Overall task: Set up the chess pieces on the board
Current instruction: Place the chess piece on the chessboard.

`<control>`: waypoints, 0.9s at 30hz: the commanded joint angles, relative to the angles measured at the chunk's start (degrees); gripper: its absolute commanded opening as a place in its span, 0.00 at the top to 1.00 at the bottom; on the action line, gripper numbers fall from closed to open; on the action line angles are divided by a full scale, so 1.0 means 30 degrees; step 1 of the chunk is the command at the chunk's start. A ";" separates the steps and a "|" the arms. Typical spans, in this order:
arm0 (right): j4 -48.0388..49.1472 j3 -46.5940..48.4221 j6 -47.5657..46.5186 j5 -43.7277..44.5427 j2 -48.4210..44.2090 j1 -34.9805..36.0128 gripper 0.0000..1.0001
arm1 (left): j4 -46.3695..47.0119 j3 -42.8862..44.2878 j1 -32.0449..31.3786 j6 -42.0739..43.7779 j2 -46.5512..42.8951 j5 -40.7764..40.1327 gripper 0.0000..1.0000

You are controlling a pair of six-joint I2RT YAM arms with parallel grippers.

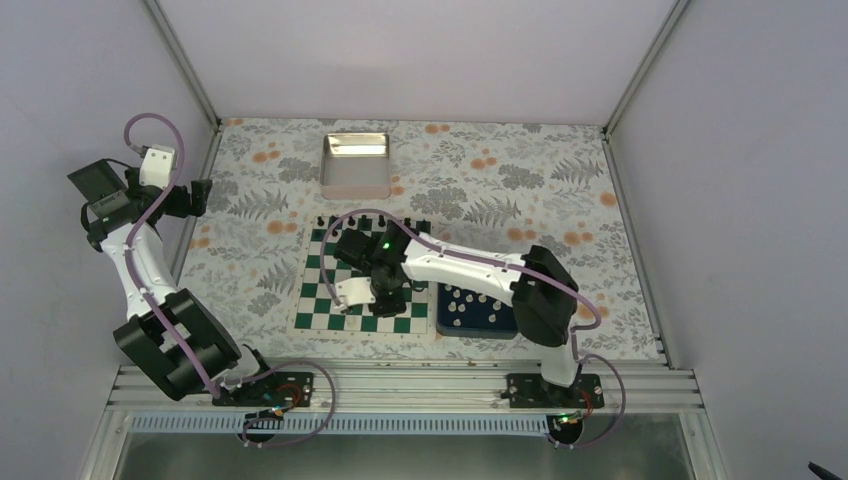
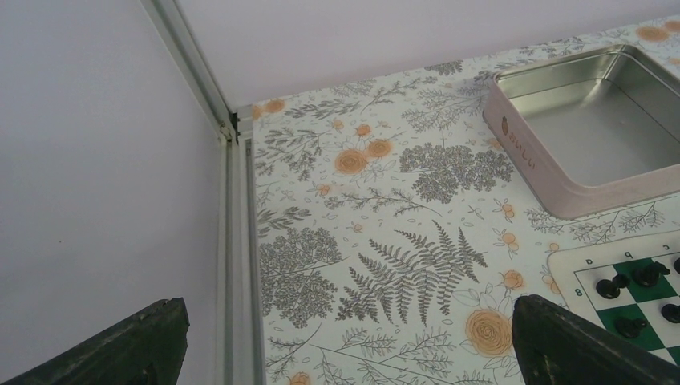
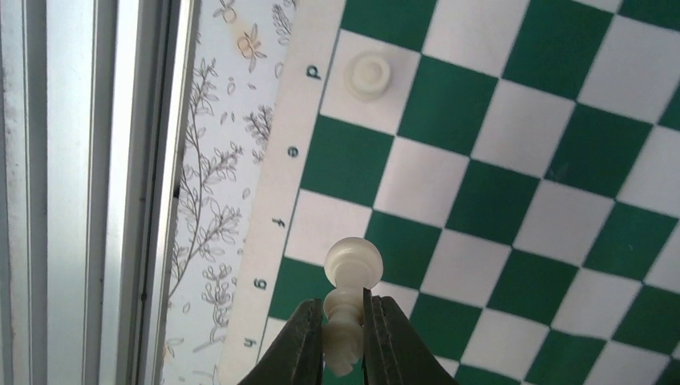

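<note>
Closest to the right wrist lens, the right gripper [image 3: 346, 321] is clenched on a cream piece [image 3: 352, 265]. It pinches the stem at lower centre, so the round end pokes past the fingertips toward the board [image 3: 497, 136]. I judge that leaves the base free to land flat. The cream piece hangs over the squares by the g and h marks on the border. A second piece [image 3: 368, 74] stands on the edge square by d, upper centre.

From the top camera, the right gripper [image 1: 383, 292] reaches over the lower middle of the board [image 1: 322, 290], just left of the blue tray [image 1: 500, 328] where spare pieces [image 1: 468, 303] wait. Along the board's upper edge stand black pieces [image 1: 345, 222], and the tin [image 1: 355, 185] sits above them.

From the left wrist, the left gripper [image 2: 345, 345] is spread wide, grasping nothing. It is parked off the board's corner [image 2: 581, 269] at lower right, I judge to stay out of the way.
</note>
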 commanded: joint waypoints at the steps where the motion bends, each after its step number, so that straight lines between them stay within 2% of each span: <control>1: 0.1019 0.0434 -0.0459 -0.0776 0.0826 0.0519 0.92 | 0.0014 0.0059 -0.0039 0.0277 -0.0185 0.0589 0.00; 9: 0.1830 0.0724 -0.0517 -0.1711 0.2085 0.0727 0.92 | 0.0431 -0.0234 -0.0037 0.0200 0.0031 0.0710 0.00; 27: 0.1690 0.1088 -0.0844 -0.1233 0.3794 0.0866 0.91 | 0.0257 -0.0086 -0.0037 0.0552 0.0090 0.0606 0.00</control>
